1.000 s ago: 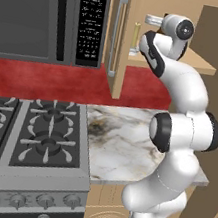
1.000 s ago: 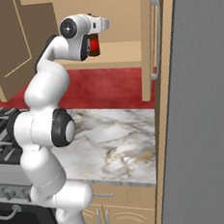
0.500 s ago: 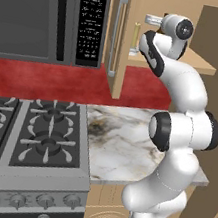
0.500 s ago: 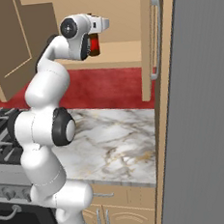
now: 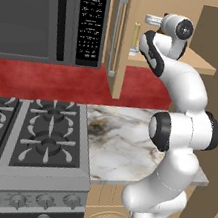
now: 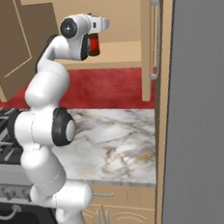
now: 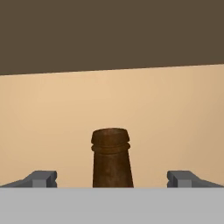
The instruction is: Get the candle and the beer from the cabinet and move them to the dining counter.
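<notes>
Pincer (image 7: pixel 112 178) is spread wide, one dark fingertip (image 7: pixel 42 178) out on each side and nothing pinched between them. Compared with a second ago, basically nothing differs: the arm sits in the same raised pose and the pincer is just as wide as it was.

Right between the fingertips, a bit ahead of them, stands the brown neck of the beer (image 7: pixel 111 158). There's clear space between it and each tip, so no contact. From the right base camera you can see the bottle's red label (image 6: pixel 94 44) just under the hand, peeking out from behind the wrist.

The bottle sits on the cabinet (image 6: pixel 123 54) shelf, the tan back wall behind it. The cabinet doors hang open either side of the hand. In the left base camera the candle (image 5: pixel 135 38) is on that same shelf, just beside the hand on the microwave (image 5: pixel 51 14) side.

Well below the pincer is the short marble countertop (image 5: pixel 121 138), with the gas stove (image 5: pixel 25 132) next to it.
</notes>
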Available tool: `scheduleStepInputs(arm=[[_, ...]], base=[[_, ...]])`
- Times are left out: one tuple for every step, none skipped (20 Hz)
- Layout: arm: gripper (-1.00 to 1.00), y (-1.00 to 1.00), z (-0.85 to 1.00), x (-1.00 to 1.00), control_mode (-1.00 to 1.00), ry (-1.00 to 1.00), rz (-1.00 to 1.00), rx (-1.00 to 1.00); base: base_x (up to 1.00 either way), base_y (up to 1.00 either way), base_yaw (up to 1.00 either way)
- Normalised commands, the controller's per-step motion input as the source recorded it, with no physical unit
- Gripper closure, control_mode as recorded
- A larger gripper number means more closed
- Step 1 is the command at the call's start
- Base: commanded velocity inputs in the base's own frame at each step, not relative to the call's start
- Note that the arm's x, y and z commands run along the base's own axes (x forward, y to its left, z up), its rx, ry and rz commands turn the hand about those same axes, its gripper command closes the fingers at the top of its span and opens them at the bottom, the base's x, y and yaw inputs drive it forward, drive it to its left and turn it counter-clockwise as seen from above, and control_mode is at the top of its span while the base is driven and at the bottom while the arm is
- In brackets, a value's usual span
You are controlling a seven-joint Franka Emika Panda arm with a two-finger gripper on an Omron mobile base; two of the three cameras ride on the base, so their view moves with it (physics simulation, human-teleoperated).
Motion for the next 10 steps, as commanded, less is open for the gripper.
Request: scheduleStepInputs(arm=[[-1.00,0.00,0.00,0.00,-1.00,0.00,0.00,0.00],[-1.00,0.00,0.00,0.00,-1.00,0.00,0.00,0.00],[-1.00,0.00,0.00,0.00,-1.00,0.00,0.00,0.00],[-1.00,0.00,0.00,0.00,-1.00,0.00,0.00,0.00],[-1.00,0.00,0.00,0.00,-1.00,0.00,0.00,0.00],[1.00,0.00,0.00,0.00,-1.00,0.00,0.00,0.00],[1.00,0.00,0.00,0.00,-1.00,0.00,0.00,0.00],[1.00,0.00,0.00,0.00,-1.00,0.00,0.00,0.00],[1.00,0.00,0.00,0.00,-1.00,0.00,0.00,0.00],[1.00,0.00,0.00,0.00,-1.00,0.00,0.00,0.00]], base=[[0.00,0.00,0.00],[0.00,0.00,0.00],[0.00,0.00,0.00],[0.00,0.00,0.00],[0.00,0.00,0.00],[0.00,0.00,0.00],[0.00,0.00,0.00],[0.00,0.00,0.00],[0.00,0.00,0.00],[0.00,0.00,0.00]])
